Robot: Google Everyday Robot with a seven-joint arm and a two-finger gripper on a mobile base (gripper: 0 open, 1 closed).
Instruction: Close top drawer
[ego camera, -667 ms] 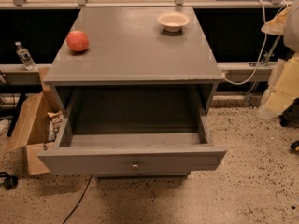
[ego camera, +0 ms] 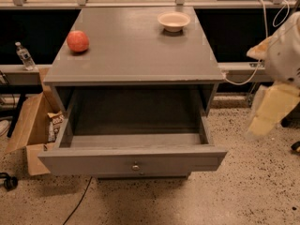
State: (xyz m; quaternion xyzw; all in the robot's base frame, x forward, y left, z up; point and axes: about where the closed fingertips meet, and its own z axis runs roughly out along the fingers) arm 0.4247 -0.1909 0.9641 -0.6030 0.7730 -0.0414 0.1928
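- Top drawer (ego camera: 132, 161) is the target. The pincer (ego camera: 268, 111) hangs at the right edge of the frame, level with the drawer's open box and well apart from it, touching nothing. It shows only as a pale cream and white shape, but it is set wide.
- The drawer stands pulled far out from the desk (ego camera: 131, 50), filling the lower centre of the frame. Its flat front faces the bottom edge, and its deep box looks bare inside.
- To close it well, I judge the pincer should come round to the front and press flat on the panel near the knob (ego camera: 135, 167). The push should run straight back along the drawer's travel. An off-centre push on so wide a front could skew the box and jam it.
- The drawer and desk are grey-painted wood, matt, with square edges. The knob is small, round and brassy.
- On the desk top sit a round red fruit (ego camera: 78, 41) at upper left and a shallow pale bowl (ego camera: 174, 20) at upper centre. Both are clear of the drawer's path.
- Left of the desk lies an open cardboard box (ego camera: 28, 125), with a clear plastic bottle (ego camera: 24, 55) on the ledge above it. The floor (ego camera: 243, 191) is speckled stone.
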